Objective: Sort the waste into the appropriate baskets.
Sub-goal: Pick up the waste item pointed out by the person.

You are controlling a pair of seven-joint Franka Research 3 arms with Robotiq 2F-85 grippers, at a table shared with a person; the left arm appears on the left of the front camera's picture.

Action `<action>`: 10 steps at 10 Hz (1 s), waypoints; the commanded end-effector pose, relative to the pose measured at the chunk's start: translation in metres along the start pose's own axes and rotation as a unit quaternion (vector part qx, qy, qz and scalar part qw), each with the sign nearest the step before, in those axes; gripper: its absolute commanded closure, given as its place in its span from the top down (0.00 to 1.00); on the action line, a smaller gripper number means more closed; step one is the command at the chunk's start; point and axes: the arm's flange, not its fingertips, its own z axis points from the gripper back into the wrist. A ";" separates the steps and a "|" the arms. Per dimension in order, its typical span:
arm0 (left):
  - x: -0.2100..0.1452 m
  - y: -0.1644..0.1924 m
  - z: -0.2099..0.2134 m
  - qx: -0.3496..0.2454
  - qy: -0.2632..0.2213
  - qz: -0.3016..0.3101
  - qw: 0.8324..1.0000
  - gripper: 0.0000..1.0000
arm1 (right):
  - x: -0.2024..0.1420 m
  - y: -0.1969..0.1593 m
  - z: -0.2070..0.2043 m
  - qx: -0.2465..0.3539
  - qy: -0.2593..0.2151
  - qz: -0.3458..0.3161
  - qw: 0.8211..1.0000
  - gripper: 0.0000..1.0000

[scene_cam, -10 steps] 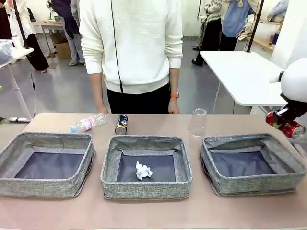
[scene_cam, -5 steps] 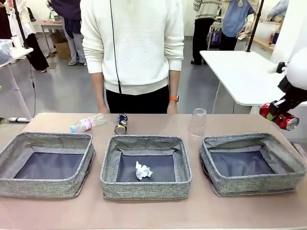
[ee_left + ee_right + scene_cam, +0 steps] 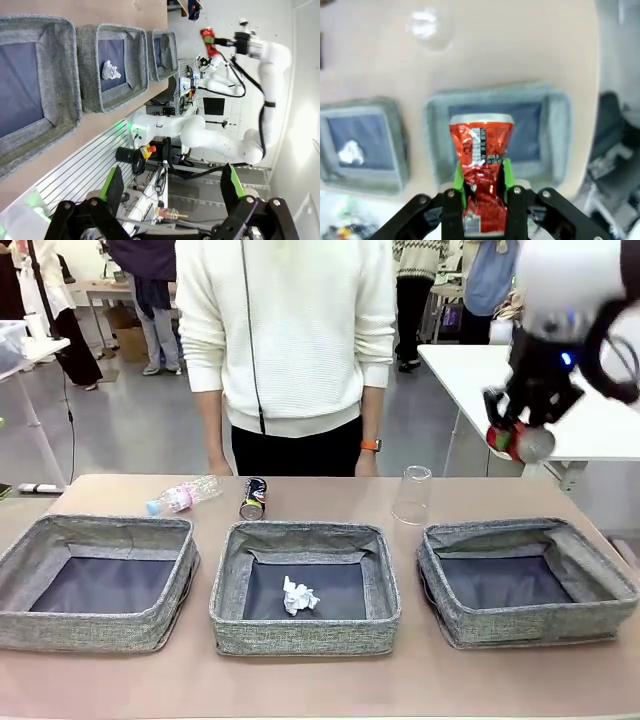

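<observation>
The left gripper (image 3: 171, 170) sat with its fingers spread wide, nothing between them. Over on the right, the right gripper (image 3: 482, 177) had the crushed red can (image 3: 481, 145) pinched between its 2 fingers, with the right basket (image 3: 557, 135) lying straight past the fingertips. Looked like the carry step to me. Next it'd need carrying on past that basket, further left across the table. Compared with 0.5 s before, the can had gone higher and swung inward.

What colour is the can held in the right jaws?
Red, with a small white printed panel; the crushed can shows best in the right wrist view.
</observation>
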 end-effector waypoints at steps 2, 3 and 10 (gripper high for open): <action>-0.003 -0.001 0.002 0.001 0.004 -0.008 1.000 1.00 | 0.004 0.100 0.059 -0.036 -0.013 -0.024 0.999 0.32; -0.003 -0.001 0.002 0.001 0.004 -0.008 1.000 1.00 | -0.006 0.131 0.079 -0.034 -0.056 -0.028 0.997 0.32; -0.003 -0.001 0.002 0.001 0.004 -0.008 1.000 1.00 | -0.048 0.205 0.161 -0.013 -0.141 0.070 0.987 0.32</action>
